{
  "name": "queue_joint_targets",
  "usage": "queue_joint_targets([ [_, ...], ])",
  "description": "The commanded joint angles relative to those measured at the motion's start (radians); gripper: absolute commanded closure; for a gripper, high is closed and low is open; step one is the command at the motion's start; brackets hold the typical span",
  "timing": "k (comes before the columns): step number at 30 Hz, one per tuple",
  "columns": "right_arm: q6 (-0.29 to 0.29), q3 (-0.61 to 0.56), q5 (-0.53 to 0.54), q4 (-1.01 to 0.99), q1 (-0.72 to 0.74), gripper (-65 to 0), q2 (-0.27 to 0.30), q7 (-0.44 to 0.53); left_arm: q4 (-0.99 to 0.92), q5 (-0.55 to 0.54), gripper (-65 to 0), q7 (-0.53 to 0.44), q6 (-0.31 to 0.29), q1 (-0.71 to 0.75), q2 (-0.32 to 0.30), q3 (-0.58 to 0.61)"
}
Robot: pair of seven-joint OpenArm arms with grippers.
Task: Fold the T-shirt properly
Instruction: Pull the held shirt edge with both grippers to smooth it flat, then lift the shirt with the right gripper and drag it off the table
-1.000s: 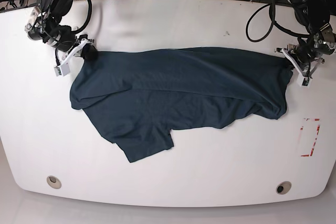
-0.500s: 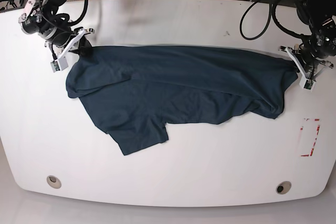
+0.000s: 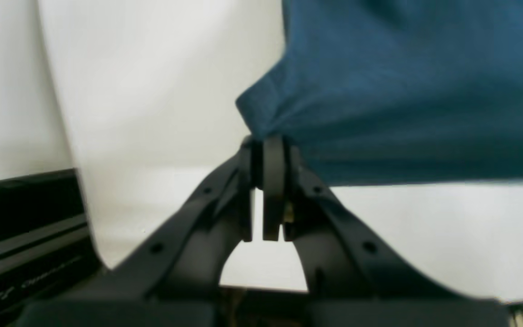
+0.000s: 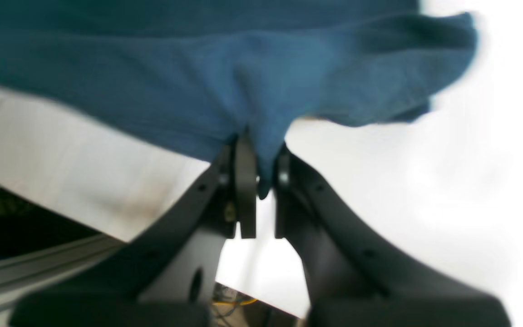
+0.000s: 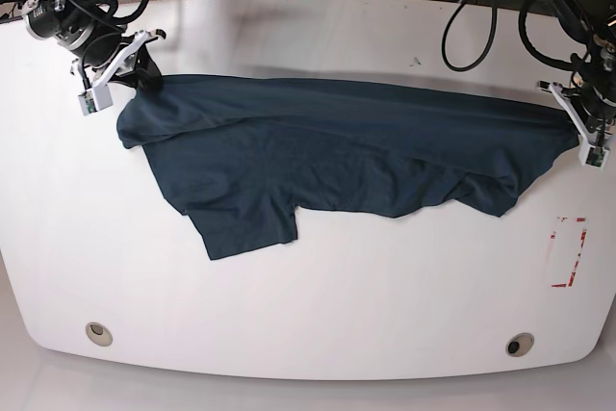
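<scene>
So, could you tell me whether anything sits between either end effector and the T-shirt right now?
Nothing visible does. The left end effector and the right end effector are each shut directly on a bunched edge of the T-shirt, which stretches between them over the table.

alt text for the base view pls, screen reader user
A dark navy-teal T-shirt is stretched across a white table, pinched at opposite ends by the right gripper at the view's left and the left gripper at its right. One sleeve droops toward the front edge.
</scene>
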Motion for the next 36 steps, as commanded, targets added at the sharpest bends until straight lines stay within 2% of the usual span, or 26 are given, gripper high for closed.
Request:
queue_joint_targets([
  [1, 0.001, 0.010, 0.010, 0.020, 0.024, -2.7, 0.051, 0.016, 0.018, -0.023, 0.0, 0.003, 0.002, -0.046, -0.022, -0.023],
  [8, 0.001, 0.010, 0.007, 0.016, 0.156, -2.7, 0.098, 0.002, 0.016, -0.023, 0.0, 0.004, 0.002, -0.210, -0.022, 0.031],
  [15, 0.001, 0.005, 0.007, -0.024, 0.305, -2.7, 0.186, 0.002, -0.010, -0.025, 0.0, 0.004, 0.002, -0.384, -0.015, 0.154],
  [18, 0.001, -0.037, 0.007, -0.081, 0.376, -2.7, 0.238, 0.002, -0.018, -0.026, 0.0, 0.004, 0.002, -0.448, -0.015, 0.194],
  [21, 0.001, -0.060, 0.007, -0.125, 0.429, -2.7, 0.282, 0.004, -0.019, -0.026, 0.0, 0.004, 0.002, -0.507, -0.014, 0.206],
  [24, 0.001, -0.075, 0.007, -0.181, 0.508, -2.7, 0.319, 0.004, -0.025, -0.025, 0.0, 0.004, 0.027, -0.574, -0.002, 0.207],
  [32, 0.001, -0.222, 0.007, -0.322, 0.756, -2.7, 0.450, 0.004, -0.033, -0.022, 0.0, 0.004, 0.082, -0.732, 0.023, 0.207],
  [36, 0.001, -0.323, 0.005, -0.397, 0.905, -2.7, 0.516, 0.004, -0.033, -0.022, 0.0, 0.006, 0.087, -0.820, 0.023, 0.207],
])
